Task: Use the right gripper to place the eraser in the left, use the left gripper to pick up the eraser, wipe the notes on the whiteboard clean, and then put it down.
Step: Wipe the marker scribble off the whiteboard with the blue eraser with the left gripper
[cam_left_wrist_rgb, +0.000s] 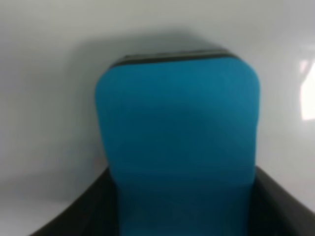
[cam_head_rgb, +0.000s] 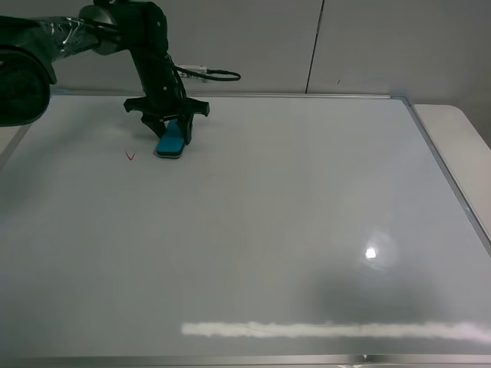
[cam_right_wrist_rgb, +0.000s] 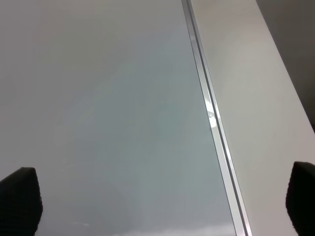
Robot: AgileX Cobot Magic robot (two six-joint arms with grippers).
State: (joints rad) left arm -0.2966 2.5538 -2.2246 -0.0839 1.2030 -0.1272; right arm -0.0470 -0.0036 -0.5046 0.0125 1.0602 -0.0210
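Observation:
The teal-blue eraser (cam_head_rgb: 172, 141) rests tilted on the whiteboard (cam_head_rgb: 253, 230) at the far left, with my left gripper (cam_head_rgb: 172, 129) shut on it from above. In the left wrist view the eraser (cam_left_wrist_rgb: 179, 147) fills the middle, its dark underside edge toward the board, and the black fingers (cam_left_wrist_rgb: 86, 209) flank its near end. A small red stroke of the notes (cam_head_rgb: 130, 156) lies on the board just left of the eraser. My right gripper (cam_right_wrist_rgb: 160, 201) is open above the board's right frame, with nothing between its fingertips (cam_right_wrist_rgb: 19, 199); it does not show in the high view.
The board's silver frame (cam_right_wrist_rgb: 212, 118) runs along the right side, with a pale table strip (cam_head_rgb: 460, 146) beyond it. A cable (cam_head_rgb: 207, 74) trails from the left arm. A light glare spot (cam_head_rgb: 371, 252) and a white reflected streak (cam_head_rgb: 330, 330) lie on the near board.

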